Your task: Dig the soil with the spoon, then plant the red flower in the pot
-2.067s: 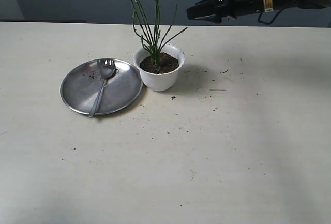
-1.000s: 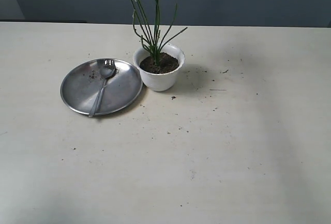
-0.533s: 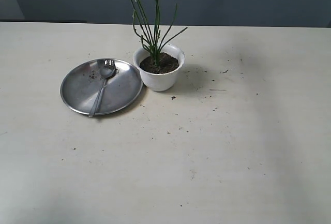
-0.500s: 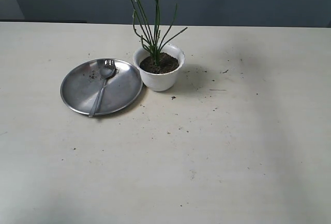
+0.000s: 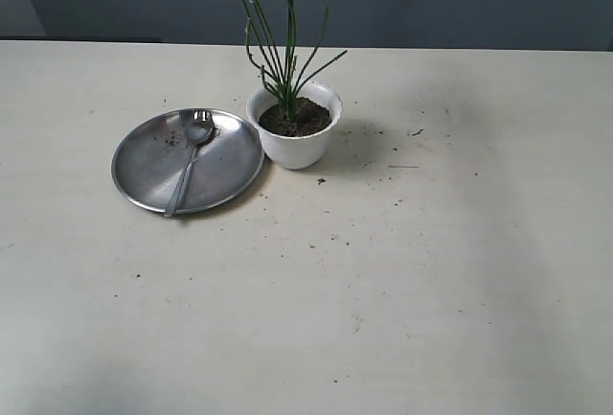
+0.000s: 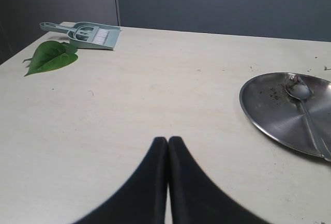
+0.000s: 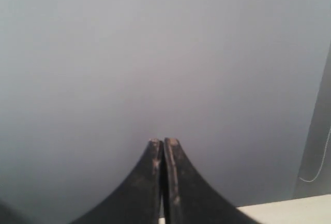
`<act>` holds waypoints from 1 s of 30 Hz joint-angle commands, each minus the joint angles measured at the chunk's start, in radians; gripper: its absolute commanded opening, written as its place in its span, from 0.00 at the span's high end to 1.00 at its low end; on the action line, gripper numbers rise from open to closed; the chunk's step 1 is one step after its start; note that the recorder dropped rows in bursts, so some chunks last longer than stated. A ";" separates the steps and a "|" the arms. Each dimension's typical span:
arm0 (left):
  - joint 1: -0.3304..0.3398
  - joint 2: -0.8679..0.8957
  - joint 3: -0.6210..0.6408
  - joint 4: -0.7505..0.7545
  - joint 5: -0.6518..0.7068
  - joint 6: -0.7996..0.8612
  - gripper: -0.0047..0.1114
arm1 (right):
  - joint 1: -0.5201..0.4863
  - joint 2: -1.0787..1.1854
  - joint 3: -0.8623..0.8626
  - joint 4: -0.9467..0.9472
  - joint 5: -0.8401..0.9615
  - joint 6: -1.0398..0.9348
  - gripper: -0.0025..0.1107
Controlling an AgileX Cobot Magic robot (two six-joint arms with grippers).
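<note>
From my exterior view, the white pot (image 5: 292,152) stands upright toward the far side of the table (image 5: 383,290), filled with dark soil (image 5: 306,120). The red flower (image 5: 290,41) is planted in it, its thin green stems rising straight from the soil, with the broad leaf and a bit of red petal at the upper edge of the view. The spoon (image 5: 190,161) lies in the round steel plate (image 5: 144,171) just left of the pot, bowl toward the far side and handle resting over the near rim. I cannot tell whether plate and pot touch. Dark crumbs (image 5: 321,181) are scattered on the table around the pot. My left gripper (image 6: 168,140) is clenched on nothing, fingertips pressed together above bare table. Its camera shows the plate, the spoon (image 6: 305,105), and farther off a dustpan (image 6: 85,33) beside a loose green leaf (image 6: 49,58). My right gripper (image 7: 164,141) is likewise clenched and empty, facing a plain grey wall (image 7: 155,53).
</note>
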 commanded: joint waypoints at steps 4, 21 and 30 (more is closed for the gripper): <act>-0.007 -0.004 0.005 -0.009 -0.007 0.000 0.96 | -0.006 -0.041 0.005 0.000 0.068 -0.056 0.98; -0.007 -0.004 0.005 -0.009 -0.007 0.000 0.96 | -0.006 -0.244 0.017 0.000 0.096 -0.233 0.98; -0.007 -0.004 0.005 -0.009 -0.007 0.000 0.96 | -0.006 -0.492 0.198 0.000 0.274 -0.232 0.98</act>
